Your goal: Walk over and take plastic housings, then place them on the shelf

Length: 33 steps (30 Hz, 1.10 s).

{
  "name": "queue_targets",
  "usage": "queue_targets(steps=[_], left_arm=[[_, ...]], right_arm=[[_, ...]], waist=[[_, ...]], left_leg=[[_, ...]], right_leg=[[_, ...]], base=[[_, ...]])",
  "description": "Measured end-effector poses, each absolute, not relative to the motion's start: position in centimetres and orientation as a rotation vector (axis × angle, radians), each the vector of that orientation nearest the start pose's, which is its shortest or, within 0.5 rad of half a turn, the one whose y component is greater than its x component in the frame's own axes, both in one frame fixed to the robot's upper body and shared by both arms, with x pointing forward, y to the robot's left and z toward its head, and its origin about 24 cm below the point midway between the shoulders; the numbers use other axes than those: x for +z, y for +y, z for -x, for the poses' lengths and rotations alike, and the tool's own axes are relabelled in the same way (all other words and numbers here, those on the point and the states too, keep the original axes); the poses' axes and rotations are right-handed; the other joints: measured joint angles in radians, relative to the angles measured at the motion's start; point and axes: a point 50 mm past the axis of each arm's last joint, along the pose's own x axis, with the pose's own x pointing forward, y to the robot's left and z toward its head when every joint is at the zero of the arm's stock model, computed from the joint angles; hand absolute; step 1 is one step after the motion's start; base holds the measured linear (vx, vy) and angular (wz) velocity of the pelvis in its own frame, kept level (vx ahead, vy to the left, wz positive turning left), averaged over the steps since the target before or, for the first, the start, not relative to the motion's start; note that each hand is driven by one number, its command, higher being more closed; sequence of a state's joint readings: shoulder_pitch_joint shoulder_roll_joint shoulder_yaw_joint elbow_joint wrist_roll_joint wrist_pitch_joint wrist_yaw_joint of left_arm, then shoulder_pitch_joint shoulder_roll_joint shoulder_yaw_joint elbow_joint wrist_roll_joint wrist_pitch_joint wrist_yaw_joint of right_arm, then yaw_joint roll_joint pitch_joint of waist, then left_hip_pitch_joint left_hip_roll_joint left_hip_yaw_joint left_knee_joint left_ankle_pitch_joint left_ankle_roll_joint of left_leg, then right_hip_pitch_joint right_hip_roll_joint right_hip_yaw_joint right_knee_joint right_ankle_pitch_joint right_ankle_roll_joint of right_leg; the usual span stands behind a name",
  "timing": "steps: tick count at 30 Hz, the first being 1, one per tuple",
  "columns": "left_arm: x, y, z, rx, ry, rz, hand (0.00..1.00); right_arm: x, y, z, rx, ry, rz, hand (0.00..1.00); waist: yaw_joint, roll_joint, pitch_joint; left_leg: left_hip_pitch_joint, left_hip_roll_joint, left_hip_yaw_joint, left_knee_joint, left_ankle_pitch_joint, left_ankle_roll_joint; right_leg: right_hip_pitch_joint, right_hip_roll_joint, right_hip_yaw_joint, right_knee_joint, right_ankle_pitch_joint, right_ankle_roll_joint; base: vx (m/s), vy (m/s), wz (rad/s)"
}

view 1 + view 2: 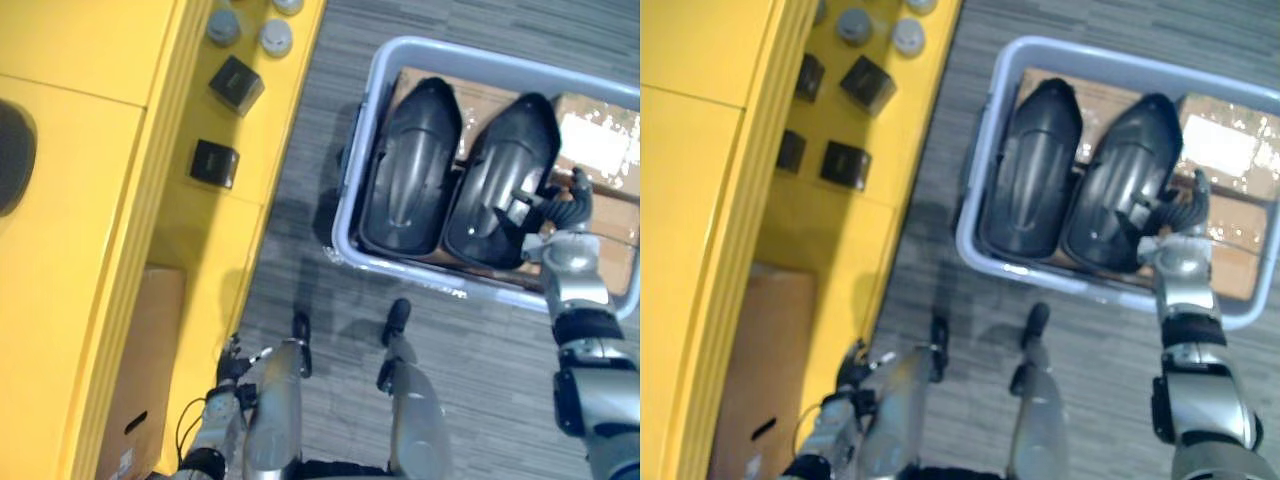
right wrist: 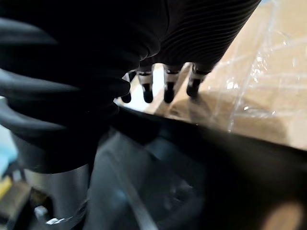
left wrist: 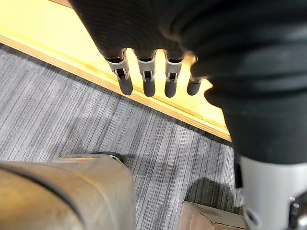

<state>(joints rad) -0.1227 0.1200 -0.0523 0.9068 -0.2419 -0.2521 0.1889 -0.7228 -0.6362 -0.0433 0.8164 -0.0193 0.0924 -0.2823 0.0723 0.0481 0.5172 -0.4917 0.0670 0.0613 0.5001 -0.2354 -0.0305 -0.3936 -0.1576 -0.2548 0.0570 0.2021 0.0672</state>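
Note:
Two black plastic housings lie side by side in a grey bin [image 1: 400, 55] on the carpet, the left housing [image 1: 410, 165] and the right housing [image 1: 500, 175]. My right hand [image 1: 562, 208] is at the right housing's near right edge. In the right wrist view its fingers [image 2: 168, 88] are beyond the dark rim of that housing [image 2: 192, 158], with their tips over plastic-wrapped cardboard [image 2: 268, 96]. The thumb reaches out over the housing. My left hand [image 1: 226, 372] hangs low beside the yellow shelf [image 1: 90, 200], its fingers [image 3: 146, 79] straight and holding nothing.
Small black boxes [image 1: 236, 84] and grey round caps [image 1: 222, 27] sit on the yellow shelf's lower board. A cardboard box [image 1: 140, 370] stands under the shelf at the lower left. Wrapped cardboard boxes [image 1: 600, 140] lie in the bin under and beside the housings.

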Motion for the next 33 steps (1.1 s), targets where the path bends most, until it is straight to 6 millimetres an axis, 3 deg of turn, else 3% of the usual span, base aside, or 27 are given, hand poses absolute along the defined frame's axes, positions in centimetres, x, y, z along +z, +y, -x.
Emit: queue_targets(steps=[6,16,24,30,33], left_arm=[[-9.8,19.1,-21.4,0.284,0.547,0.046,0.0],[-10.0,19.1,-21.2,0.303,0.565,0.077,0.0],[-9.9,19.1,-21.1,0.299,0.551,0.081,0.0],[-8.4,19.0,-21.7,0.265,0.45,0.106,0.0],[-6.6,18.8,-22.5,0.239,0.36,0.16,0.0]], right_arm=[[14.6,-33.7,-34.9,-0.625,0.124,0.684,1.0],[13.2,-33.8,-34.7,-0.614,0.233,0.857,1.0],[12.4,-34.0,-34.4,-0.598,0.315,0.913,1.0],[11.4,-34.7,-33.3,-0.619,0.351,0.91,1.0],[10.9,-35.3,-31.8,-0.659,0.33,0.918,1.0]], waist=[[-0.002,0.0,0.0],[0.001,0.006,-0.004],[0.004,0.012,-0.028],[-0.002,0.014,-0.031],[-0.006,0.013,-0.032]], left_leg=[[0.0,0.002,0.001,0.002,0.001,-0.001],[0.002,0.003,-0.008,-0.002,0.008,-0.005],[0.024,-0.001,-0.014,-0.022,0.024,-0.007],[0.096,-0.001,-0.01,-0.058,0.031,-0.009],[0.141,0.0,-0.01,-0.085,0.034,-0.012]], right_leg=[[-0.004,0.0,0.002,0.011,-0.005,-0.004],[-0.005,-0.001,-0.012,0.033,-0.022,-0.003],[0.013,-0.005,-0.02,0.033,-0.023,-0.004],[0.078,-0.005,-0.022,0.02,-0.03,-0.001],[0.125,-0.002,-0.028,-0.011,-0.028,0.002]], base=[[0.0,0.0,0.0],[0.0,-0.007,0.03],[-0.01,-0.008,0.04],[0.0,-0.003,0.01],[0.04,-0.02,0.04]])
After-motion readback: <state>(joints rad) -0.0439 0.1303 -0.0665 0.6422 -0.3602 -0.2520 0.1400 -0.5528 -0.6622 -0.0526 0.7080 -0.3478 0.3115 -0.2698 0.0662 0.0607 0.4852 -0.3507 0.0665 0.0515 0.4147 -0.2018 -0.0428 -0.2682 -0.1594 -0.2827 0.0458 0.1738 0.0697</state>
